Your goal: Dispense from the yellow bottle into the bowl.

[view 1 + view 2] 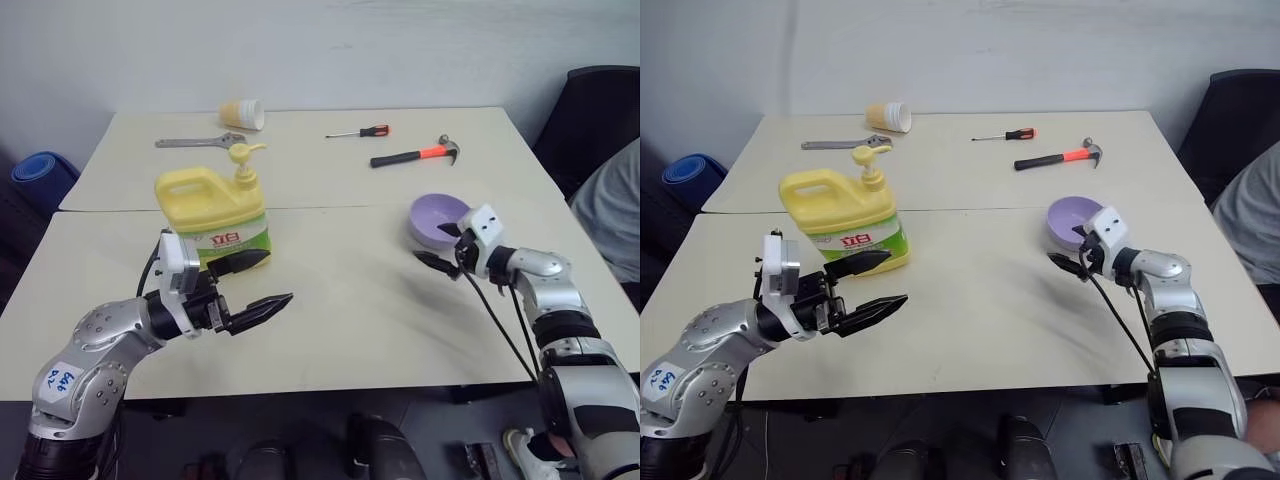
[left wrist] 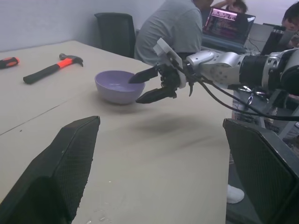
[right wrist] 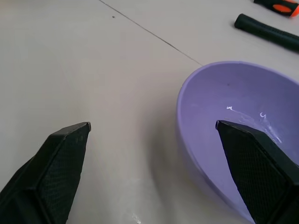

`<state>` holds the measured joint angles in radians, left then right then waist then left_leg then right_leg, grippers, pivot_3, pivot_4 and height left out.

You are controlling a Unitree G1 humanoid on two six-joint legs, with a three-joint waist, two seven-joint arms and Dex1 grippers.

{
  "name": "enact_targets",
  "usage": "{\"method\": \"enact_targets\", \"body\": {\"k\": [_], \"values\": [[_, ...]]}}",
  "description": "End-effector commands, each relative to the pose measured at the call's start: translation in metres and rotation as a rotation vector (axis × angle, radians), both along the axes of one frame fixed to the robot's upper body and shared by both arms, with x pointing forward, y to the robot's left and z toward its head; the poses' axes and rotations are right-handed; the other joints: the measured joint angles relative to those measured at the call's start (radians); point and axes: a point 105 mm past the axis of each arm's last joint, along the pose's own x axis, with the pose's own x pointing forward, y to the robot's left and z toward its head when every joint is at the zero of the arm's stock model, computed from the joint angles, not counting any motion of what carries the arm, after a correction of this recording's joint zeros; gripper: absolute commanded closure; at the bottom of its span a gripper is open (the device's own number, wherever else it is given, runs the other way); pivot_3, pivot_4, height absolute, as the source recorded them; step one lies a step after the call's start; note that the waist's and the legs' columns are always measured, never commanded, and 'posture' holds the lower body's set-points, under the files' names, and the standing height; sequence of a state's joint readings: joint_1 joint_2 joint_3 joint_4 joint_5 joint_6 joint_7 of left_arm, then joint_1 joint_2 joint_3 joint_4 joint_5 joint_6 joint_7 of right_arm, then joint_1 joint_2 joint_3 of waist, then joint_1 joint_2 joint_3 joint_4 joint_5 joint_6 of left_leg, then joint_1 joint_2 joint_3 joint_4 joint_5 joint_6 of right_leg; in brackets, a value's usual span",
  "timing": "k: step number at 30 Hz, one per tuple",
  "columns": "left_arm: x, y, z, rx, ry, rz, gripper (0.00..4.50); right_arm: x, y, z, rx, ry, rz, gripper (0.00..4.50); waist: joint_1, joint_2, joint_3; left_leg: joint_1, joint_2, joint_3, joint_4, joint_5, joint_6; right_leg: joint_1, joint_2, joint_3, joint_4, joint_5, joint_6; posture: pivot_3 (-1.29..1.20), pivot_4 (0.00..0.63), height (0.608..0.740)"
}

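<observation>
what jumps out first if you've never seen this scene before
The big yellow bottle with its pump stands on the near table at the robot's left, with the open left gripper just in front of it. To the right sits the purple bowl, the open right gripper straddling its near rim. On the far table lie a hammer, a screwdriver, a wrench and a tipped paper cup.
</observation>
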<state>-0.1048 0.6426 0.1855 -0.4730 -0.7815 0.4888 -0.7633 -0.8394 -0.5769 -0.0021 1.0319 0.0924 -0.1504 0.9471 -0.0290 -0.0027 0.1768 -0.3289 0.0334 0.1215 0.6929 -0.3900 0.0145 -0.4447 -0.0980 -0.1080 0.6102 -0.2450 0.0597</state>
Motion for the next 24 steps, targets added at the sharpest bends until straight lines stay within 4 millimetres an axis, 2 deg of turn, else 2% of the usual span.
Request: {"method": "enact_targets", "body": {"k": [1,8,11,22,23,24], "values": [[-0.002,-0.002,0.007,0.002,-0.039,-0.007,0.02,0.007,0.001,0.005,-0.029,-0.005,-0.013,0.0,0.0,0.0,0.0,-0.001,0.0,-0.001,0.001,0.0,0.0,0.0,0.0,0.0,0.0,0.0,0.0,0.0,0.15,0.74],[0.002,-0.005,0.009,0.0,-0.042,-0.018,0.02,0.019,0.008,0.003,-0.03,0.009,-0.077,0.0,0.0,0.0,0.0,-0.005,0.0,-0.003,0.004,0.0,0.0,-0.002,-0.001,-0.002,0.001,0.0,0.0,0.0,0.15,0.74],[0.004,-0.007,0.009,0.0,-0.042,-0.028,0.0,0.02,0.015,0.0,-0.021,0.019,-0.068,0.58,-0.001,0.0,0.0,-0.005,0.0,-0.004,0.005,0.0,0.0,-0.002,0.0,-0.002,0.001,0.0,0.0,0.0,0.15,0.74],[0.007,-0.01,0.009,0.005,-0.043,-0.038,0.0,0.024,0.011,0.003,-0.035,-0.031,-0.118,4.27,-0.002,0.001,0.0,-0.006,0.0,-0.004,0.005,0.0,0.0,-0.002,0.0,-0.003,0.001,0.0,0.001,0.0,0.15,0.74],[0.008,-0.01,0.01,0.005,-0.045,-0.037,0.0,0.024,0.012,0.004,-0.042,-0.038,-0.112,4.49,-0.002,0.0,0.0,-0.006,0.0,-0.004,0.005,0.0,0.0,-0.002,0.0,-0.003,0.001,0.0,0.001,0.0,0.15,0.74],[0.008,-0.01,0.01,0.005,-0.046,-0.037,0.0,0.024,0.013,0.005,-0.047,-0.045,-0.103,4.49,-0.002,0.0,0.0,-0.006,0.0,-0.004,0.005,0.0,0.0,-0.001,0.0,-0.003,0.001,0.0,0.001,0.0,0.15,0.74]]}}
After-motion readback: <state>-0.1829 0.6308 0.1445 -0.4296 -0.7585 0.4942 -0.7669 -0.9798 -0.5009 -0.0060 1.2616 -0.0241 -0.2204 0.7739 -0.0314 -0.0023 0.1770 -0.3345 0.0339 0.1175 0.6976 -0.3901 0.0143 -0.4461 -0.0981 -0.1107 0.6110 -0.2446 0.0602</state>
